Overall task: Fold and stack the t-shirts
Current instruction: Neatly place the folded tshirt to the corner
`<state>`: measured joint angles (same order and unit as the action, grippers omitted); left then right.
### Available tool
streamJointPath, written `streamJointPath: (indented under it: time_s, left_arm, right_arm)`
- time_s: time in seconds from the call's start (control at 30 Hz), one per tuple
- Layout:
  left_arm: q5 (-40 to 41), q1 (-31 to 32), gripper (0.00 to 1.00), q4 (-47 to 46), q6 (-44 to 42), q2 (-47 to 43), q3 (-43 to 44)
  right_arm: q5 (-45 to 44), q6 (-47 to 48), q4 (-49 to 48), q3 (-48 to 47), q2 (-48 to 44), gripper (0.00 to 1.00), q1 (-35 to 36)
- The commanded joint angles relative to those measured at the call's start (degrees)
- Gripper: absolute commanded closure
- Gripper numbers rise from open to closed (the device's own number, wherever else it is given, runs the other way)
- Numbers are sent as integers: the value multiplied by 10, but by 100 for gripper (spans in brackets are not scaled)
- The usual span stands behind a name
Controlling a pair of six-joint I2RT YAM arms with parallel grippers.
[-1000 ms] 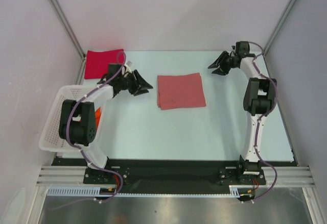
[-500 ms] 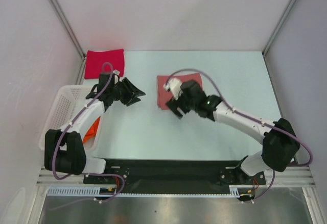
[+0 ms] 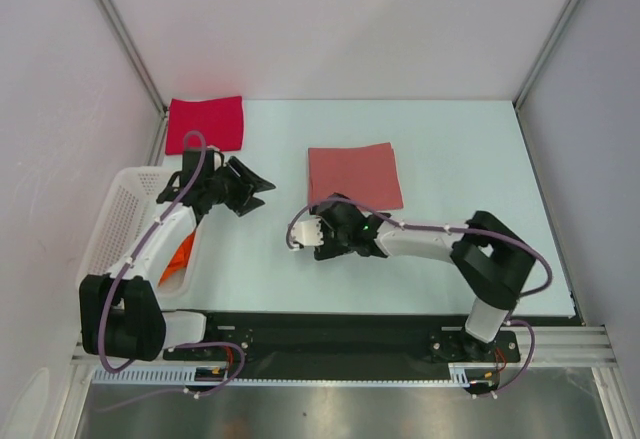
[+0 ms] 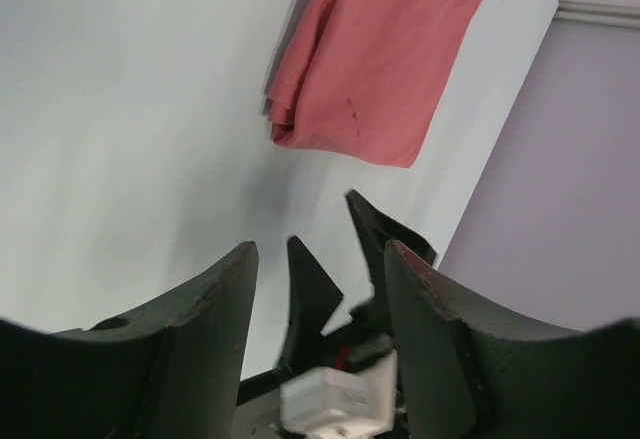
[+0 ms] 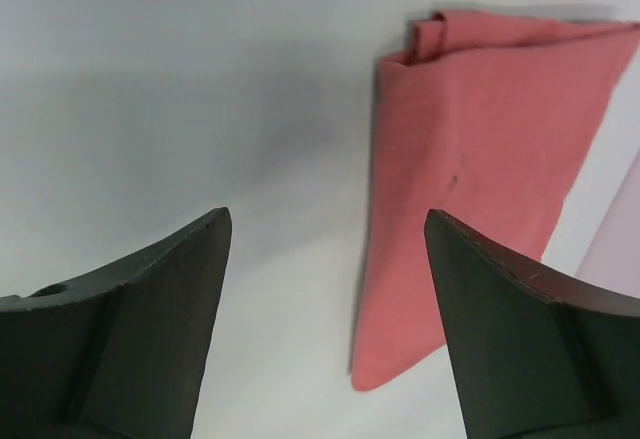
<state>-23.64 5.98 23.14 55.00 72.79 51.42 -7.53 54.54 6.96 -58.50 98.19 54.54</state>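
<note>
A salmon-pink t-shirt [image 3: 355,174] lies folded flat at mid-table. A crimson red t-shirt [image 3: 205,124] lies folded in the back left corner. An orange t-shirt [image 3: 180,254] shows inside the basket. My right gripper [image 3: 332,217] hangs open and empty just in front of the pink shirt's front left corner. In the right wrist view that pink shirt [image 5: 470,179] lies ahead and to the right of the right gripper [image 5: 326,214]. My left gripper [image 3: 255,184] is open and empty, left of the pink shirt [image 4: 375,69]. The left gripper [image 4: 320,246] faces the right one's fingers [image 4: 310,294].
A white mesh basket [image 3: 115,224] stands at the table's left edge beside the left arm. Walls enclose the table on the left, back and right. A black strip with the arm bases [image 3: 330,334] runs along the front.
The right arm swept from the back right corner, over the pink shirt, down to its front left corner. The left arm drew back slightly toward the basket, its jaws a little wider.
</note>
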Motion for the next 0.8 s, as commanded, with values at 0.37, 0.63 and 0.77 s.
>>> streamJointPath:
  time_s: [0.37, 0.63, 0.77]
  left_arm:
    - [-18, -35, 41, 2, 56, 23, 27]
    - [-32, -45, 40, 1, 70, 22, 18]
    - [-50, -48, 39, -8, 72, 38, 13]
  right_arm:
    - [-64, 121, -90, -78, 144, 31, -8]
    - [-54, 122, -91, -116, 191, 40, -30]
    - [-38, 118, -76, -129, 198, 60, -34]
